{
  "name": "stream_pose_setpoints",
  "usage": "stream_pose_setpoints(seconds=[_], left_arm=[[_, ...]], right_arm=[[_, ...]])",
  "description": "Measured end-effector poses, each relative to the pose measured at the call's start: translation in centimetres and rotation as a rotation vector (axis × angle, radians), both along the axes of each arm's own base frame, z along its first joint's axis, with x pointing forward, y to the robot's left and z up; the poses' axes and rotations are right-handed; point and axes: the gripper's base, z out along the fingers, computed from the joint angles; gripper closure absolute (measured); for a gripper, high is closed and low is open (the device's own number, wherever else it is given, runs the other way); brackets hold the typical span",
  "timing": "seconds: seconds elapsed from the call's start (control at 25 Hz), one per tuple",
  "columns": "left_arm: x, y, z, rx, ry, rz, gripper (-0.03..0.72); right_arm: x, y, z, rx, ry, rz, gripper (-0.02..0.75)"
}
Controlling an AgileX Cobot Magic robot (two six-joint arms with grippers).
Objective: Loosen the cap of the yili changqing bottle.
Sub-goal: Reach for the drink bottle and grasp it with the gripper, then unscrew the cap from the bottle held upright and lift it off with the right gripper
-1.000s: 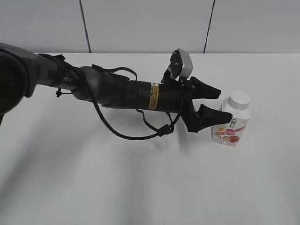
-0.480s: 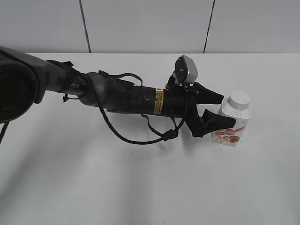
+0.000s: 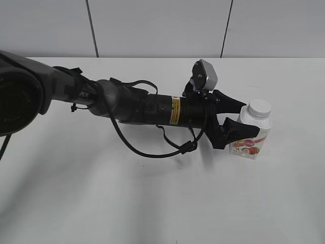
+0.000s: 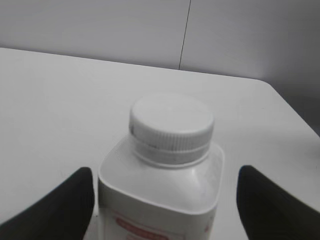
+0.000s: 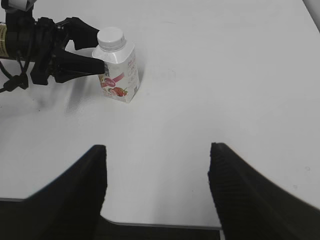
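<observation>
Upright on the white table [image 3: 152, 203] stands the yili changqing bottle [image 3: 251, 136], cap [image 3: 260, 108] on — left gripper [image 3: 239, 117] spread around it; right gripper [image 5: 157, 190] spread too, well apart.

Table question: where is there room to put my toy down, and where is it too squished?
The table is bare in front, below the left arm and the bottle. The strip behind the bottle toward the wall is bare too, and so is the side to its right. It is crowded at the bottle, where the left gripper stands open around it.
</observation>
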Motion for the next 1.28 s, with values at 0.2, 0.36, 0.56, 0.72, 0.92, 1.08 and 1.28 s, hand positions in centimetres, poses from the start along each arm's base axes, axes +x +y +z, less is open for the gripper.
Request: stream_pose_setpoints(seconds=[0.2, 0.36, 0.56, 0.72, 0.92, 1.08, 1.28], left_arm=[[0.0, -0.1, -0.1, 0.011, -0.019, 0.012, 0.239], [0.0, -0.1, -0.1, 0.011, -0.020, 0.012, 0.239], [0.0, -0.1, -0.1, 0.012, -0.021, 0.010, 0.239], [0.0, -0.1, -0.1, 0.013, -0.024, 0.009, 0.239], [0.0, -0.1, -0.1, 0.014, -0.026, 0.008, 0.239], [0.0, -0.1, -0.1, 0.014, -0.026, 0.008, 0.240], [0.0, -0.1, -0.1, 0.014, -0.026, 0.008, 0.239]], right_arm=[[0.0, 0.0, 0.0, 0.000, 0.000, 0.000, 0.227], [0.0, 0.0, 0.0, 0.000, 0.000, 0.000, 0.227], [0.0, 0.0, 0.0, 0.000, 0.000, 0.000, 0.227], [1.0, 0.0, 0.7, 0.001, 0.027, -0.002, 0.227], [5.5, 0.1, 2.8, -0.003, 0.179, -0.009, 0.227], [10.0, 0.3, 4.2, -0.008, 0.319, -0.010, 0.227], [16.5, 0.6, 4.7, -0.009, 0.497, -0.009, 0.227]])
